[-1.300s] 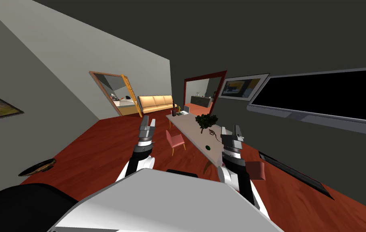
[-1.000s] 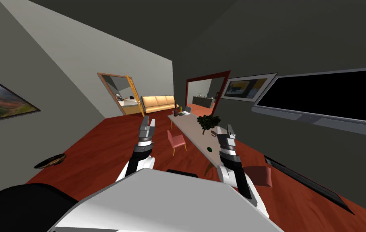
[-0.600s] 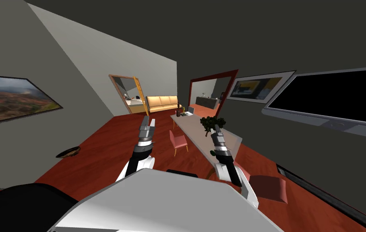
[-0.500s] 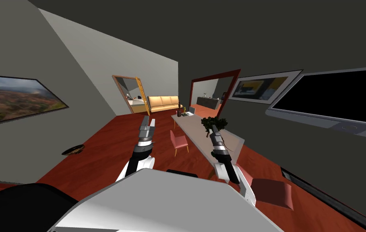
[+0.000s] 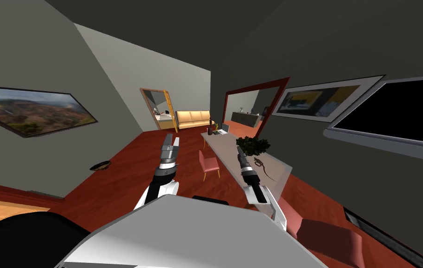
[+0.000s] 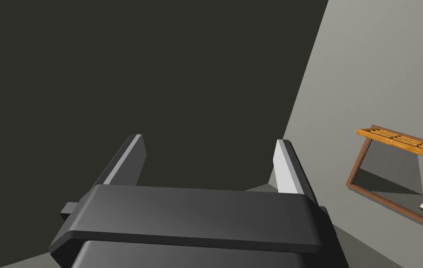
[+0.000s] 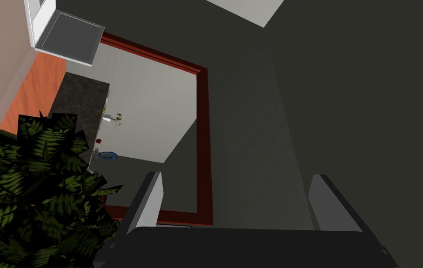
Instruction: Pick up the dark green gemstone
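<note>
Right gripper (image 7: 237, 176) fingers spread open, pointing past a leafy plant (image 7: 33, 186) toward a red-framed doorway (image 7: 203, 139). In the head view it hovers just right of centre over the long desk (image 5: 224, 148), just beside the plant. Left gripper (image 6: 209, 139) fingers open too, raised mid-frame above the red floor (image 5: 126, 172). The dark green gemstone is hidden; cannot tell where it lies.

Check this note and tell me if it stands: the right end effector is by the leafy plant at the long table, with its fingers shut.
One thing is wrong: the right end effector is open, not shut. The right wrist view shows its two fingers standing well apart with nothing between them. The rest stands: it is by the leafy plant at the long table.
</note>
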{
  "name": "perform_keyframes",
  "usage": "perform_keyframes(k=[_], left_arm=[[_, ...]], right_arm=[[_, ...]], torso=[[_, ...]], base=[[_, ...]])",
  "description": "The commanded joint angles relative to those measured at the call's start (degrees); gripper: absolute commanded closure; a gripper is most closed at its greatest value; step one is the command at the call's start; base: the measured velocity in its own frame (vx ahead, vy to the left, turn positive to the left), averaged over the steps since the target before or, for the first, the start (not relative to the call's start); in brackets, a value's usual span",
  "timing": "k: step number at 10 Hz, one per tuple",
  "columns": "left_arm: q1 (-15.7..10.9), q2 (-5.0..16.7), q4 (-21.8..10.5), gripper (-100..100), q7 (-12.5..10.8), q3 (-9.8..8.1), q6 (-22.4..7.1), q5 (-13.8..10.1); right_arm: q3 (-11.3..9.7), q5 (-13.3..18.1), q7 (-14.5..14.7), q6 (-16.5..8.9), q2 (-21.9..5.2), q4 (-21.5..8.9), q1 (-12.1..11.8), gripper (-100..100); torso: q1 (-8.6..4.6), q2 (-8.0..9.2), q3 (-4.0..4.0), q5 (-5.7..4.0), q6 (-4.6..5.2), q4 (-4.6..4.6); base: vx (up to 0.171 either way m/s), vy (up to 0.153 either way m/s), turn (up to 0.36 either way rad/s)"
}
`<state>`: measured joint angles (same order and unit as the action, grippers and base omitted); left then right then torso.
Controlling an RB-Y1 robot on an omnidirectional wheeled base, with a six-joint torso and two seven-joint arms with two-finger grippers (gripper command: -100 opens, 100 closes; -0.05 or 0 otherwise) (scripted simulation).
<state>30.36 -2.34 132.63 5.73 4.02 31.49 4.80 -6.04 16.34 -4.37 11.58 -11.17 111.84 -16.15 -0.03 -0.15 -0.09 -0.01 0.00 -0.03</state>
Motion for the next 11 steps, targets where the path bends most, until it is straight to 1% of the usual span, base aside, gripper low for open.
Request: perform_keyframes(k=[1,2,3,4,5,6,7,8,9,10,11], left_arm=[[0.0,0.0,0.0,0,0.0,0.00,0.0,0.0],[0.0,0.0,0.0,0,0.0,0.00,0.0,0.0],[0.0,0.0,0.0,0,0.0,0.00,0.0,0.0],[0.0,0.0,0.0,0,0.0,0.00,0.0,0.0],[0.0,0.0,0.0,0,0.0,0.00,0.0,0.0],[0.0,0.0,0.0,0,0.0,0.00,0.0,0.0],[0.0,0.0,0.0,0,0.0,-0.01,0.0,0.0],[0.0,0.0,0.0,0,0.0,0.00,0.0,0.0],[0.0,0.0,0.0,0,0.0,0.00,0.0,0.0],[0.0,0.0,0.0,0,0.0,0.00,0.0,0.0],[0.0,0.0,0.0,0,0.0,0.00,0.0,0.0]], right_arm=[[-0.3,1.5,0.3,-0.7,0.0,-2.5,0.9,-100],[-1.4,3.8,0.7,-3.2,-0.5,-4.2,2.2,-100],[-1.4,4.0,0.7,-3.2,-0.5,-4.9,2.2,-100],[-2.4,6.5,1.1,-5.7,-0.9,-7.3,3.5,-100],[-3.6,8.2,1.5,-7.1,-1.3,-9.1,4.8,-100],[-3.6,9.0,1.5,-8.4,-1.3,-9.9,4.8,-100],[-4.7,11.2,1.9,-10.2,-1.7,-12.0,6.1,-100],[-4.7,11.4,1.9,-11.1,-1.7,-12.6,6.1,-100],[-5.8,13.9,2.3,-13.2,-2.1,-14.7,7.4,-100],[-5.8,13.9,2.3,-13.8,-2.1,-15.4,7.4,-100],[-6.9,16.3,2.8,-15.9,-2.5,-17.4,8.7,-100]], torso=[[0.00,0.00,0.00,0.00,0.00,0.00],[0.00,0.02,0.01,0.00,0.03,0.00],[0.00,0.01,0.01,0.00,0.00,0.00],[0.00,0.03,0.01,0.00,0.03,0.00],[-0.02,0.02,0.01,0.00,0.00,0.00],[-0.08,0.01,0.01,-0.01,0.01,0.00],[-0.08,0.02,0.00,-0.02,0.04,0.00],[-0.07,0.00,0.00,-0.02,0.02,0.00],[-0.05,0.04,0.02,-0.01,0.04,0.00],[-0.06,0.05,0.03,-0.01,0.02,0.01],[-0.05,0.08,0.04,-0.01,0.05,0.01]], base=[[0.024,-0.015,0.075],[0.026,-0.016,0.155],[0.023,-0.018,0.089],[0.025,-0.022,0.169],[0.029,-0.040,0.257],[0.026,-0.041,0.081],[0.029,-0.038,0.130],[0.019,-0.032,0.091],[0.014,-0.034,0.153],[0.010,-0.031,0.092],[0.009,-0.039,0.151]])
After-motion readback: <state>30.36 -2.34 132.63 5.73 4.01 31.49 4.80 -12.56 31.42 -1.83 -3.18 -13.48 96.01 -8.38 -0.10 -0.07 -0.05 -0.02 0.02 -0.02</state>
